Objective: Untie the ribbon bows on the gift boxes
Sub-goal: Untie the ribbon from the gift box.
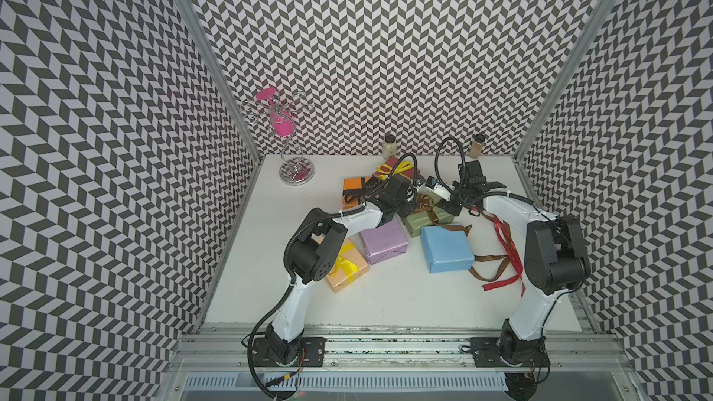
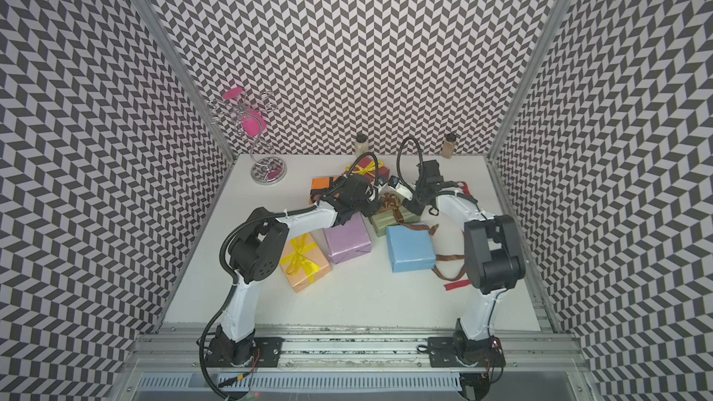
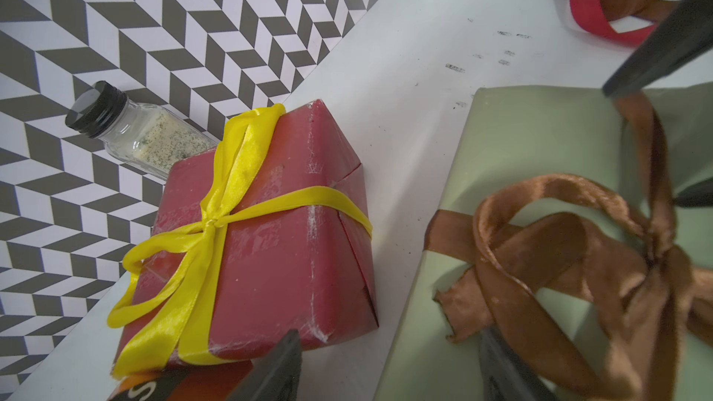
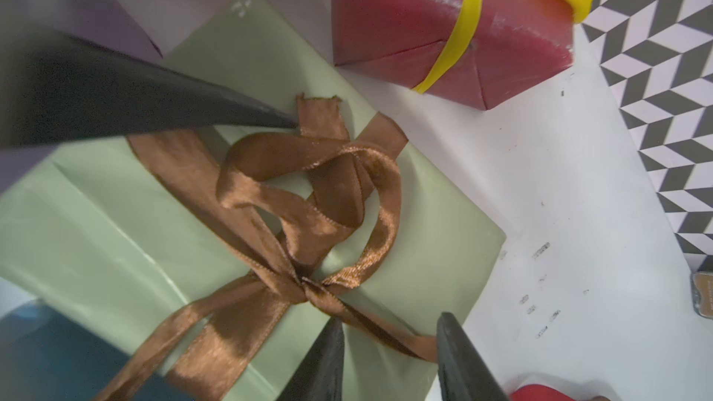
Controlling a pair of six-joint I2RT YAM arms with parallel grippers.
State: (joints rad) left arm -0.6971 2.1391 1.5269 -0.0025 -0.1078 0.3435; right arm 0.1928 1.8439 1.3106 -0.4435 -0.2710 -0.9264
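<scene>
Sage-green paper-wrapped box (image 4: pixel 96 233) is found on white tabletop (image 1: pixel 308 283) beside dark red wrapped box (image 4: pixel 386 13), brown satin bow (image 4: pixel 308 194) tied on top. Right gripper (image 4: pixel 389 320) jaws are parted astride one tail; left gripper (image 3: pixel 389 331) is spread wide.

I have open desk (image 1: pixel 386 302) along the front, between the two arm bases, and down the left side up to the glass stand (image 1: pixel 295 156). Boxes crowd the middle. The peach box (image 1: pixel 349 268), lilac box (image 1: pixel 384 241) and blue box (image 1: pixel 447 248) sit in a row, with a narrow lane between lilac and blue. Behind them the left arm (image 1: pixel 359 219) and right arm (image 1: pixel 509 206) meet over the green box (image 3: pixel 540 140). A bare strip runs between it and the red box (image 3: pixel 277 244). Loose ribbons (image 1: pixel 499 284) litter the right side, and two jars (image 1: pixel 389 144) line the back wall.
</scene>
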